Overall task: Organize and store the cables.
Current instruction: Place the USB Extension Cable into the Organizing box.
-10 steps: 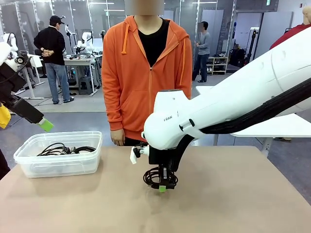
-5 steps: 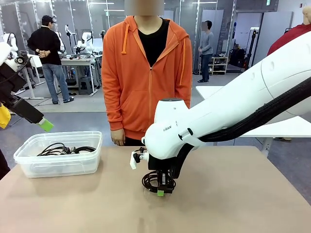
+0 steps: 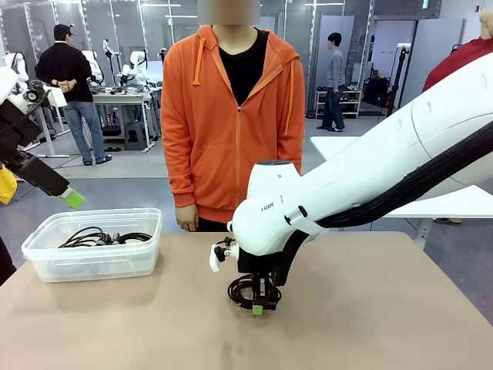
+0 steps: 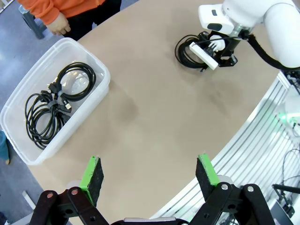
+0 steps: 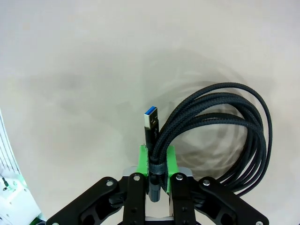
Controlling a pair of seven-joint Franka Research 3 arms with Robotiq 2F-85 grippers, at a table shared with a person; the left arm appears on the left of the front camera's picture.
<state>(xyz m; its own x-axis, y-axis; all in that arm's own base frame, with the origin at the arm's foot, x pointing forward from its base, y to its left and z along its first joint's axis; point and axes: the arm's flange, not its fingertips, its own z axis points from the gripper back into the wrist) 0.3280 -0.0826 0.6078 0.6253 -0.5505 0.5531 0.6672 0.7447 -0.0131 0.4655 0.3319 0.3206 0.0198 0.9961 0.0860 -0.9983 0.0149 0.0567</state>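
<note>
Between green pads, braided black cable (image 5: 225, 136) coiled, blue-tipped plug.

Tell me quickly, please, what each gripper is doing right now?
Left gripper: open, holding nothing.
Right gripper: closed on a coiled cable.

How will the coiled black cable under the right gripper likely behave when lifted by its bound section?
The cable would probably sag: its loops hang loose beyond the right gripper. It is likely light, being thin cord. The braided sheath should resist slipping between the green pads.
</note>
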